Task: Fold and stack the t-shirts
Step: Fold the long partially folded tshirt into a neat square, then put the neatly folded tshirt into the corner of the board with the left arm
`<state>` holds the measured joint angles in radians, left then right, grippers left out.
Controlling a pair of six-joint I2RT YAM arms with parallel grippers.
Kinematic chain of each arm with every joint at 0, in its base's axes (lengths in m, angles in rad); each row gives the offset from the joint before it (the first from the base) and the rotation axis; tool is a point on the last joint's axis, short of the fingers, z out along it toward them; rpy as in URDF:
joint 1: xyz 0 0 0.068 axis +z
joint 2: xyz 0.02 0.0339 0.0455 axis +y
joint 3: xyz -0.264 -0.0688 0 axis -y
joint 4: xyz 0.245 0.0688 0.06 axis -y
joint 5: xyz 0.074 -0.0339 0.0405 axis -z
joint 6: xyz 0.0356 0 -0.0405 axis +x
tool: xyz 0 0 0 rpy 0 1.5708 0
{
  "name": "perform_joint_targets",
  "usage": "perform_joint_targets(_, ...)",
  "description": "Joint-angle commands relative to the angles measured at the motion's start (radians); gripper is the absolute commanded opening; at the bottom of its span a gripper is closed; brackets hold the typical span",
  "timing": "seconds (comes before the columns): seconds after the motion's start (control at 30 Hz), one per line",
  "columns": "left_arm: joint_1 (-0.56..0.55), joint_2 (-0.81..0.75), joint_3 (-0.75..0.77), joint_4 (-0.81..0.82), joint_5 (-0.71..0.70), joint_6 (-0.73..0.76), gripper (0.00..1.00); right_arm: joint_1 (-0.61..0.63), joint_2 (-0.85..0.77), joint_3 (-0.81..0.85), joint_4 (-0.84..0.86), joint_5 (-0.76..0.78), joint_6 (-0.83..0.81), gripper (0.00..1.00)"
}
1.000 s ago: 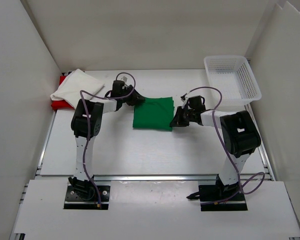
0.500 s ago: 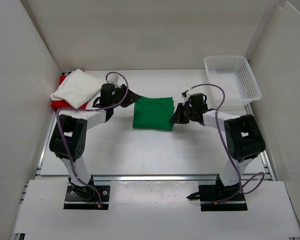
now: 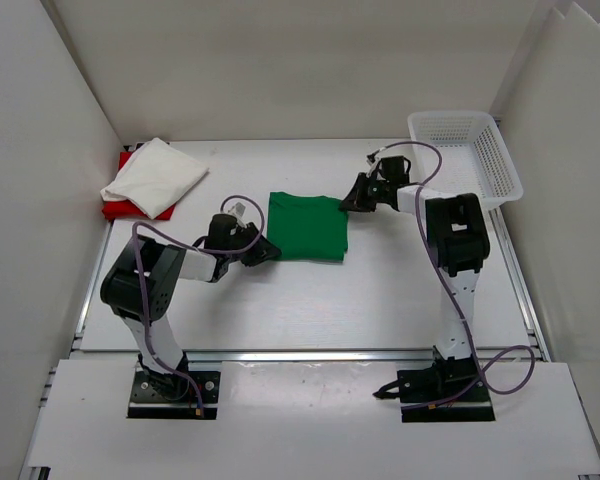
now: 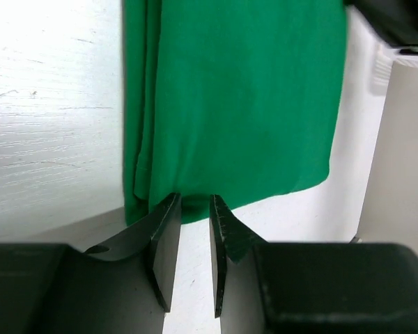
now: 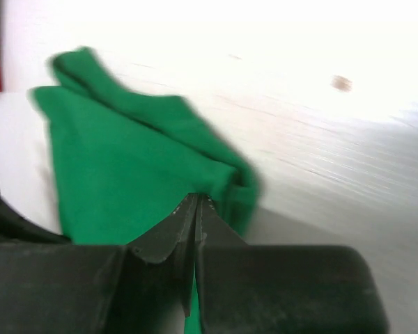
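Top external view: folded green t-shirt (image 3: 307,227) at the centre of the table (image 3: 280,300), addressed at opposite corners.
Within the last second the left gripper (image 3: 263,252) was brought to its near-left corner, jaws narrowly parted at the hem; the right gripper (image 3: 352,199), closed and empty, was carried rearward to the far-right corner. Transfer seems prepared: bare table separates it from the white t-shirt (image 3: 155,175) on the red t-shirt (image 3: 118,209).

- A white surface (image 3: 280,300) with fine scratches lies under bright, even light.
- Plain white panels close it in: a left wall (image 3: 40,200), a back wall (image 3: 300,70) and a right wall (image 3: 570,180).
- A metal rail (image 3: 310,353) runs along its near edge.
- A white mesh basket (image 3: 502,160) stands in the far right corner.
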<state>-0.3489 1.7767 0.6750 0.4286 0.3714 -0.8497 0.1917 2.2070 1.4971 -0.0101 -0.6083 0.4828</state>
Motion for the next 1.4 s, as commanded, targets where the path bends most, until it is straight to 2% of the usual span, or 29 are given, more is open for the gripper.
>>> perform_joint_targets(0.0, 0.004, -0.033, -0.035, 0.045, 0.023, 0.006, 0.34, -0.012, 0.026, 0.032, -0.056, -0.013, 0.005, 0.00)
perform_joint_targets(0.1, 0.013, -0.086, -0.060, 0.061, 0.040, -0.008, 0.40, -0.021, 0.013, 0.045, -0.068, -0.027, 0.000, 0.00)
perform_joint_targets(0.23, 0.025, -0.213, -0.061, 0.003, -0.014, 0.021, 0.58, -0.012, -0.087, 0.042, -0.080, -0.031, -0.018, 0.01)
perform_joint_targets(0.27, 0.033, -0.249, -0.055, -0.023, -0.025, 0.032, 0.64, -0.006, -0.130, 0.029, -0.080, -0.024, -0.024, 0.05)
perform_joint_targets(0.37, 0.068, -0.257, -0.022, -0.112, -0.107, 0.098, 0.69, 0.003, -0.249, -0.061, -0.051, -0.016, -0.017, 0.23)
perform_joint_targets(0.4, 0.077, -0.249, 0.004, -0.151, -0.156, 0.141, 0.69, 0.011, -0.304, -0.093, -0.012, -0.015, -0.006, 0.33)
perform_joint_targets(0.43, 0.080, -0.232, 0.008, -0.163, -0.185, 0.171, 0.72, 0.017, -0.323, -0.162, -0.002, -0.007, 0.009, 0.38)
perform_joint_targets(0.5, 0.109, -0.166, 0.053, -0.171, -0.151, 0.195, 0.74, 0.034, -0.429, -0.306, 0.118, -0.005, 0.036, 0.47)
perform_joint_targets(0.6, 0.108, -0.073, 0.107, -0.174, -0.095, 0.224, 0.76, 0.052, -0.516, -0.464, 0.212, -0.016, 0.072, 0.48)
perform_joint_targets(0.73, 0.085, 0.030, 0.181, -0.159, -0.039, 0.205, 0.78, 0.068, -0.578, -0.557, 0.256, -0.024, 0.074, 0.48)
perform_joint_targets(0.83, 0.048, 0.128, 0.305, -0.243, -0.063, 0.237, 0.76, 0.081, -0.633, -0.613, 0.269, -0.031, 0.069, 0.48)
perform_joint_targets(0.93, 0.008, 0.214, 0.392, -0.254, -0.080, 0.244, 0.70, 0.084, -0.687, -0.656, 0.279, -0.027, 0.076, 0.47)
perform_joint_targets(0.97, 0.005, 0.249, 0.409, -0.252, -0.057, 0.224, 0.63, 0.084, -0.696, -0.672, 0.277, -0.033, 0.071, 0.46)
perform_joint_targets(1.03, -0.013, 0.315, 0.457, -0.228, -0.023, 0.193, 0.54, 0.089, -0.743, -0.705, 0.272, -0.034, 0.071, 0.46)
perform_joint_targets(1.07, -0.018, 0.325, 0.480, -0.214, -0.017, 0.181, 0.46, 0.092, -0.759, -0.719, 0.278, -0.034, 0.071, 0.46)
perform_joint_targets(1.13, -0.036, 0.360, 0.512, -0.193, -0.006, 0.144, 0.23, 0.100, -0.814, -0.779, 0.301, -0.047, 0.082, 0.46)
perform_joint_targets(1.23, -0.062, 0.369, 0.598, -0.189, 0.006, 0.123, 0.00, 0.101, -0.881, -0.860, 0.314, -0.068, 0.099, 0.45)
perform_joint_targets(1.33, -0.075, 0.366, 0.748, -0.263, 0.010, 0.135, 0.00, 0.069, -0.978, -0.989, 0.410, -0.151, 0.175, 0.45)
perform_joint_targets(1.37, -0.064, 0.369, 0.818, -0.290, 0.023, 0.135, 0.00, 0.065, -1.021, -1.026, 0.397, -0.124, 0.171, 0.45)
